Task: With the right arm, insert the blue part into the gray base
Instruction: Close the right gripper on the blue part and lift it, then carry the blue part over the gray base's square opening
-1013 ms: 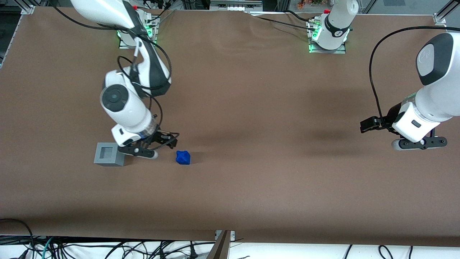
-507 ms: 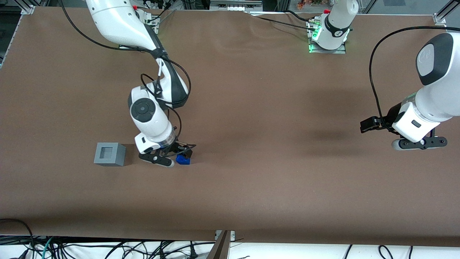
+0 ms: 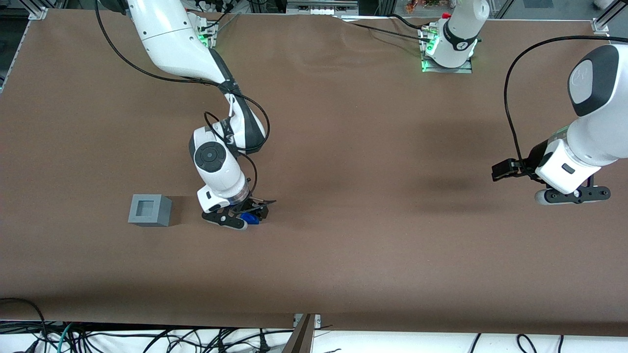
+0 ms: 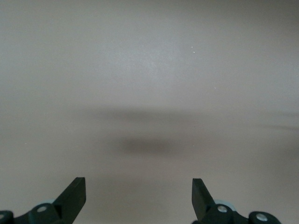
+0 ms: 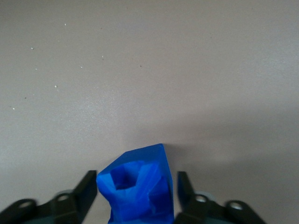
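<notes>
Since a second ago your right arm (image 3: 216,162) has swung away from the gray base (image 3: 149,210) and brought the gripper (image 3: 244,219) down over the blue part (image 5: 138,189), which has not shifted on the brown table (image 3: 368,255). You see the fingers (image 5: 86,191) spread, one just beside each flank of the blue part, not yet clamped. From the blue part, the gray base stands well apart, toward the working arm's end.

Robotics lab: bench-mounted arms (image 3: 196,54), brown-covered table (image 3: 343,255), loose cables (image 3: 147,338).

Bare brown table (image 4: 149,70); a faint shadow (image 4: 142,145) across it.
</notes>
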{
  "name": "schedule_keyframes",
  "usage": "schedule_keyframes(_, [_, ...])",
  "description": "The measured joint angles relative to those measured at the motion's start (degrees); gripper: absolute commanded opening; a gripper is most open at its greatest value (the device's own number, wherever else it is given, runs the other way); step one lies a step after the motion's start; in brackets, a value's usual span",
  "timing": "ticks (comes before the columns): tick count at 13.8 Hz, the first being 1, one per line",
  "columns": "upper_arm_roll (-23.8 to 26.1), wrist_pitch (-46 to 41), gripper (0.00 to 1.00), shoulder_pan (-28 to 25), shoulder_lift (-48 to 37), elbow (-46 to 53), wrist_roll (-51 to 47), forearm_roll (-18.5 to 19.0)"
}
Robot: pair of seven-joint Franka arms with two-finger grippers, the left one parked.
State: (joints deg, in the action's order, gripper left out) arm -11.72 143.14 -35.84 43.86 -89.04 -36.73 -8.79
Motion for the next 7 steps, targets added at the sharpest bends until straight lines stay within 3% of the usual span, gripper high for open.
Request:
schedule_keyframes(2, [-0.08,-0.02,0.28,0.07,-0.01,0.41,1.16,0.01])
schedule_keyframes(4, [-0.42,-2.34,0.28,0.5,-0.4,1.31,4.41,0.01])
schedule_keyframes(7, [-1.08,-13.33,0.28,4.02,-4.44,3.18,14.53,0.0])
